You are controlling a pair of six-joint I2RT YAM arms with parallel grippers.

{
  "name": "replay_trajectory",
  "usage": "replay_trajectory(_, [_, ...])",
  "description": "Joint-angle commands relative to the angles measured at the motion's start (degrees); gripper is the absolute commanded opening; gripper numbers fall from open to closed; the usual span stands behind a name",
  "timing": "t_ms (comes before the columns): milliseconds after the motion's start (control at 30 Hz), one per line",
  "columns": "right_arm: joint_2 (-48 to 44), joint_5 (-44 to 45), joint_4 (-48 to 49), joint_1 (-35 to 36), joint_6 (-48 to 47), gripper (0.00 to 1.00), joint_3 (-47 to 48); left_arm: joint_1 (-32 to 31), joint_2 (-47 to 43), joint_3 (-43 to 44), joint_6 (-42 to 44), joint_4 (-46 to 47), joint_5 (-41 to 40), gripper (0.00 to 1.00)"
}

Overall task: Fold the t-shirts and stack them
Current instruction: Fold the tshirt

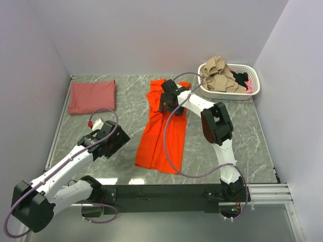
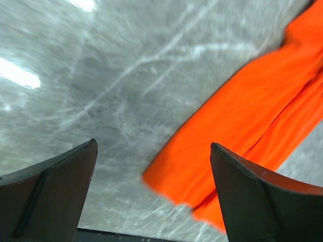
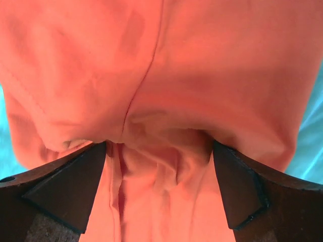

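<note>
The right claw [image 3: 159,143] stands spread wide over the far end of the orange shirt [image 1: 164,136]. Its two fingers [image 3: 65,186] press down on either side of a bunched ridge of cloth, with nothing pinched between them. The left claw [image 2: 152,143] is likewise spread wide and empty. It hangs over the bare marble table [image 1: 126,108], with the shirt's near left corner just to its right.

The orange shirt lies in a long narrow strip down the middle of the table. Its long axis runs from far to near and drifts slightly left at the near end. That puts one claw at each end: the right arm at the far end, the left arm closest to the near hem. Bringing the ends together looks like the next fold, and it depends on the left claw reaching right to that corner.

A folded brick-red shirt [image 1: 92,97] lies flat at the far left, well apart. At the far right, a white basket [image 1: 255,83] holds rumpled clothes [image 1: 217,75].
</note>
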Motion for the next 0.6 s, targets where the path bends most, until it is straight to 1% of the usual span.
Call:
replay_trajectory(0, [3.55, 2.96, -1.85, -1.76, -5.83, 0.93, 4.95, 0.24, 0.92, -2.24, 4.21, 6.65, 7.17, 0.99])
replay_trajectory(67, [2.94, 2.54, -3.88, -1.67, -7.58, 0.93, 6.29, 0.24, 1.45, -4.00, 5.44, 8.77, 10.08, 0.99])
replay_trajectory(100, [1.11, 2.19, -4.06, -1.50, -7.76, 0.93, 6.03, 0.24, 1.62, -4.70, 5.79, 10.00, 13.23, 1.00])
replay_trajectory(167, [-2.05, -1.23, -2.66, -1.23, -8.90, 0.93, 3.85, 0.24, 1.89, -6.97, 7.19, 14.56, 16.41, 0.99])
replay_trajectory(200, [-6.25, -2.11, -1.78, -0.62, -8.99, 0.93, 0.53, 0.16, 1.97, -7.77, 7.81, 16.32, 20.51, 0.99])
replay_trajectory(233, [-8.64, -3.69, 0.32, -0.18, -9.34, 0.93, -1.42, 0.07, 1.80, -9.52, 8.51, 19.39, 21.77, 0.99])
replay_trajectory(267, [-13.36, -4.48, 1.21, 0.43, -9.34, 0.93, -5.09, -0.28, 1.80, -10.23, 8.87, 20.46, 22.92, 0.99])
replay_trajectory(333, [-18.39, -4.84, 4.01, 0.88, -7.25, 0.93, -9.41, -0.63, 2.06, -11.20, 9.66, 21.87, 23.80, 0.99])
replay_trajectory(367, [-21.03, -6.50, 5.42, 1.05, -6.36, 0.93, -11.87, -0.72, 2.76, -11.56, 10.62, 22.40, 23.63, 0.99])
replay_trajectory(400, [-26.45, -7.30, 6.83, 1.05, -5.31, 0.93, -17.55, -0.81, 3.20, -11.65, 10.98, 22.40, 23.37, 0.99])
replay_trajectory(433, [-29.20, -8.09, 9.97, 1.23, -3.30, 0.94, -20.66, -0.81, 4.42, -11.56, 11.68, 22.49, 23.37, 0.98])
replay_trajectory(467, [-31.93, -8.36, 11.48, 1.05, -2.23, 0.94, -23.82, -0.90, 4.96, -11.65, 12.12, 23.36, 23.89, 0.96])
replay_trajectory(500, [-36.65, -9.84, 12.72, 1.23, -1.09, 0.94, -29.77, -1.33, 5.66, -11.73, 12.47, 24.07, 24.33, 0.91])
replay_trajectory(533, [-38.96, -10.29, 14.56, 1.23, 0.83, 0.94, -32.78, -1.60, 7.23, -12.00, 12.39, 24.51, 24.51, 0.89])
replay_trajectory(567, [-41.07, -12.56, 15.53, 1.23, 1.64, 0.95, -35.77, -2.12, 8.12, -12.17, 12.56, 25.47, 24.94, 0.88])
